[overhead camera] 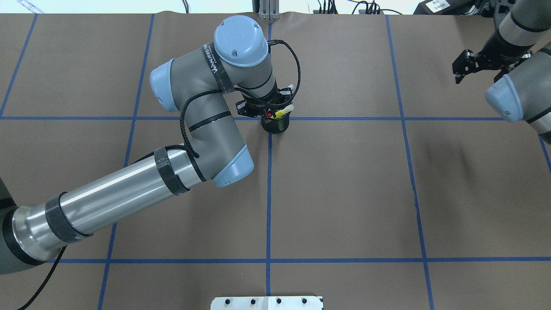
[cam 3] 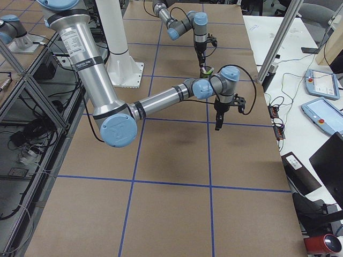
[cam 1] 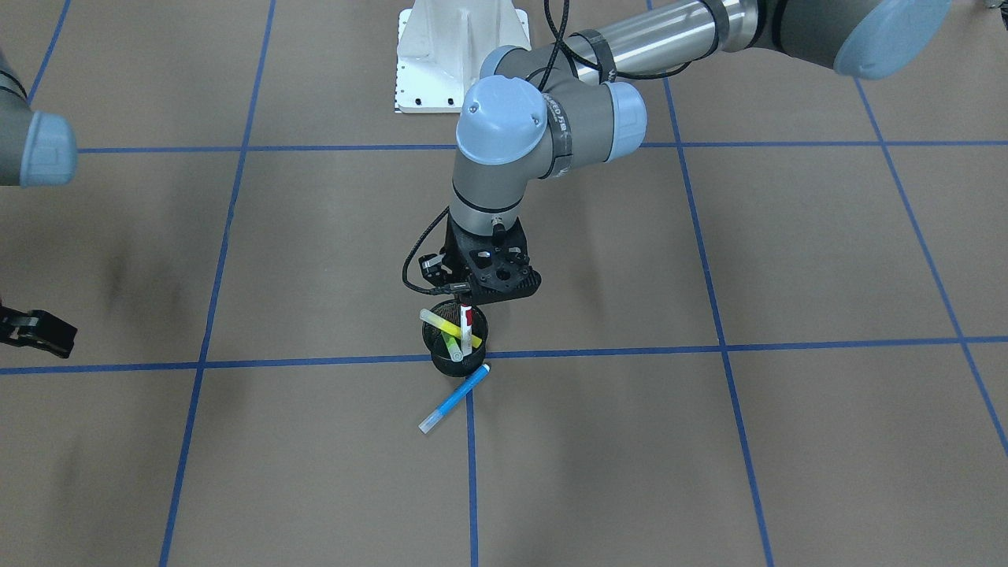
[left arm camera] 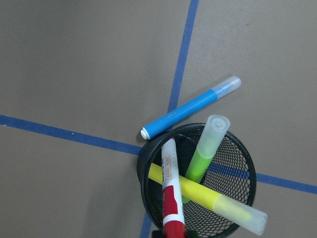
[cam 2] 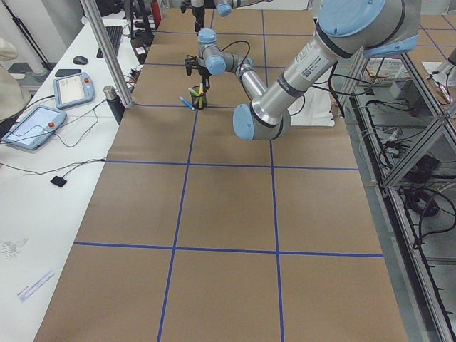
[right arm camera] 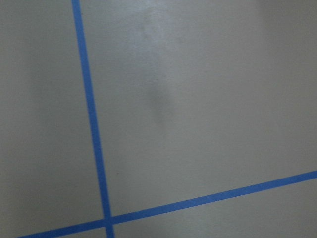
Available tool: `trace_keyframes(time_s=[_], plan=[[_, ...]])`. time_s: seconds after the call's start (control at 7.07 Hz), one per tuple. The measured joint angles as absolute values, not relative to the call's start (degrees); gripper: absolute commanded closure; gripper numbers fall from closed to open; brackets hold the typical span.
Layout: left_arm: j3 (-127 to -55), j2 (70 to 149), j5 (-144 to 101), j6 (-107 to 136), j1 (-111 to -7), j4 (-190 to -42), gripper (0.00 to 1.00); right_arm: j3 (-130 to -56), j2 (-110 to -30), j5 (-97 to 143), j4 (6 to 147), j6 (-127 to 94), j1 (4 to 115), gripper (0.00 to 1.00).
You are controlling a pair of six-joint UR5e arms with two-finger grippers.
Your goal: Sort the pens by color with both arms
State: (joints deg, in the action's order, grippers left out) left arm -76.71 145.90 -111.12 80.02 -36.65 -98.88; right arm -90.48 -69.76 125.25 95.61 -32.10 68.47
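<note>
Closest to the left wrist lens stood the red-capped marker, cap uppermost at 6 o'clock in that view, its white barrel running down into the black mesh cup. In the front-facing view it stood upright directly beneath the left fingers, which appeared drawn narrow onto its cap end, though the pads themselves hardly showed. Also in the cup, the green highlighter leaned toward 1 o'clock, and the yellow highlighter lay crosswise under the red marker with its clear cap over the rim at 4 o'clock. The blue highlighter lay out on the bench at the cup's 12 o'clock, its butt end just beside the rim. The right fingers hung spread and empty at about 2 o'clock on the bench in the overhead view, well apart from the cup.

The step in hand looked to be drawing the red marker out of the cup. The next move would call for a straight upward lift, so that the barrel cleared the yellow highlighter and the rim without tipping the light cup, then a set-down apart from the blue one
</note>
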Motion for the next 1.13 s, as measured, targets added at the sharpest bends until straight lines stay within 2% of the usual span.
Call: trace_keyframes(time_s=[0.14, 0.42, 0.71, 0.99, 1.13], plan=[[-78.51, 145.95, -111.14, 79.18, -36.81, -97.29, 1.0, -90.42, -73.03, 128.69, 95.89, -26.43, 71.99, 0.0], [-86.94, 145.99, -111.36, 73.61, -37.69, -86.93, 1.0, -90.41, -78.49, 132.18, 95.56, -20.46, 77.02, 0.0], [-91.63, 145.94, -111.45, 70.19, -40.03, -82.13, 1.0, -91.09, -80.37, 133.42, 95.46, -18.5, 79.11, 0.0], [-90.99, 144.49, -106.96, 68.83, -41.86, -87.38, 1.0, -91.46, -76.28, 134.49, 95.49, -25.41, 76.35, 0.0], [-86.99, 143.17, -102.88, 68.72, -42.12, -94.81, 1.0, -91.59, -71.76, 134.2, 95.45, -34.87, 71.63, 0.0]])
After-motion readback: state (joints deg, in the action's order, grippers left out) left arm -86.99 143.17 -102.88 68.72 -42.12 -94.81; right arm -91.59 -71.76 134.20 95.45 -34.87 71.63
